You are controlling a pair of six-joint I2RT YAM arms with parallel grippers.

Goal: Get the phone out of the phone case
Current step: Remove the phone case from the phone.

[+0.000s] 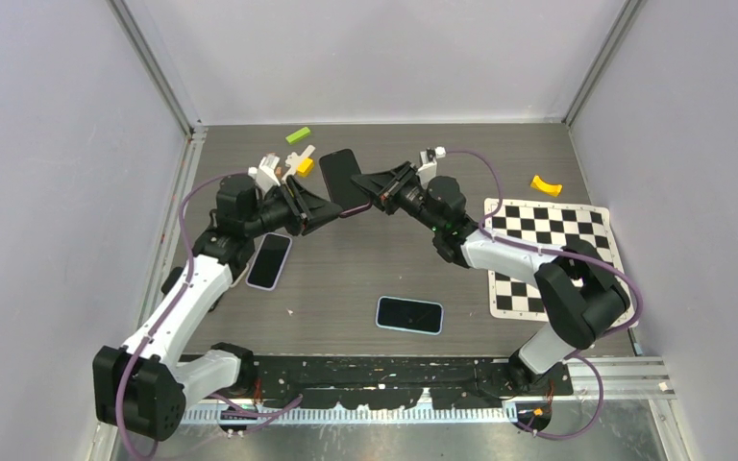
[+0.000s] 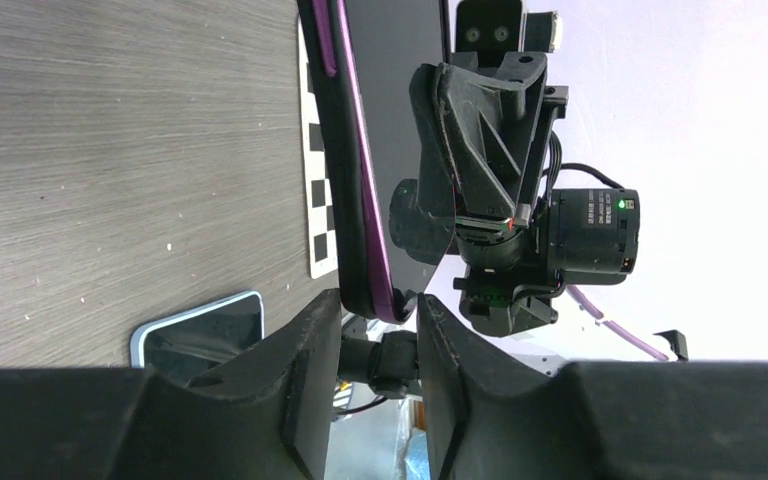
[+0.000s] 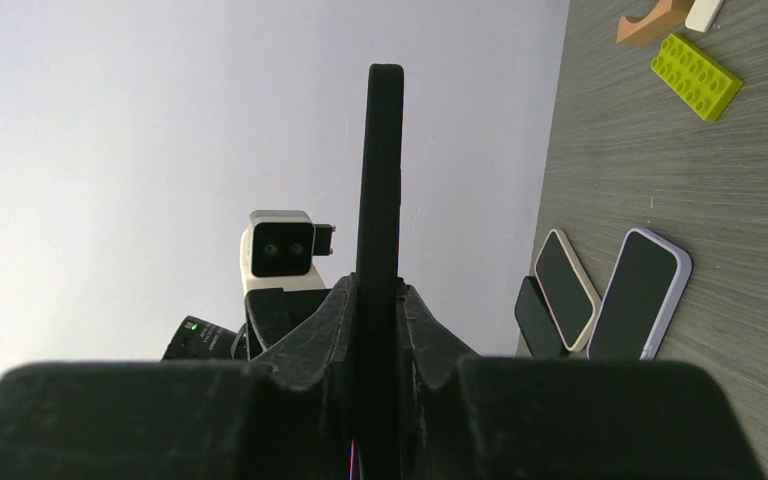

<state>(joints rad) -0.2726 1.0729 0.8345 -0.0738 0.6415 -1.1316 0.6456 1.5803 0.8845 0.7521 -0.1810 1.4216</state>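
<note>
Your two arms reach inward and meet above the far middle of the table (image 1: 346, 279). The right gripper (image 1: 369, 188) clamps the phone (image 1: 339, 171), in its case (image 2: 364, 220), held in the air. The left gripper (image 2: 378, 318) straddles the case's end; you cannot tell if it grips. Three spare phones lie flat, one purple-rimmed (image 1: 269, 260), one blue-rimmed (image 1: 409, 314) and one beige-rimmed.

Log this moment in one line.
phone: in case, held off table | right tool: shut on phone | left tool: around case edge, grip unclear | stage: phone not yet out
</note>
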